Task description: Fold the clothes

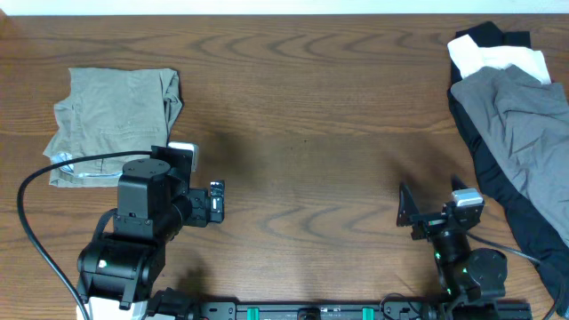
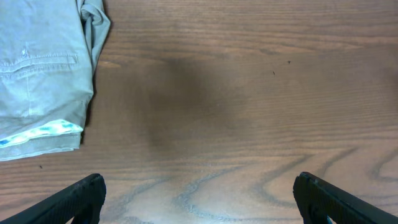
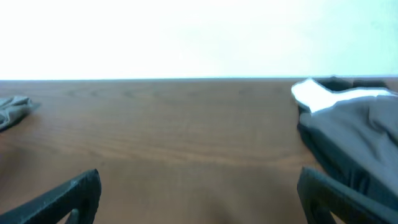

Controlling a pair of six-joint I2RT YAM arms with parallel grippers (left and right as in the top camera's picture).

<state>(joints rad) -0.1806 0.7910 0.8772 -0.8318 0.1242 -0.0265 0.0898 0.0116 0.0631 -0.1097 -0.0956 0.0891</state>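
- The left gripper (image 2: 199,199) stands wide, with nothing between its black fingers, above the brown wooden table (image 1: 302,116).
- The light khaki-green woven shorts (image 2: 38,74), folded into a compact rectangle, lie ahead and to the left of it. They are clear of both fingers, and a strip of white lining shows at the near edge.
- The right gripper (image 3: 199,196) is spread wide too, holding nothing, well apart from the shorts.
- To its right lies a heap: a slate-grey garment (image 1: 524,116) over black cloth (image 1: 533,231), with white cloth (image 1: 498,60) at the far end.

The 2 arms sit folded back, raised and close to their bases. The left gripper (image 1: 217,201) and right gripper (image 1: 433,210) both gape wide, holding nothing.
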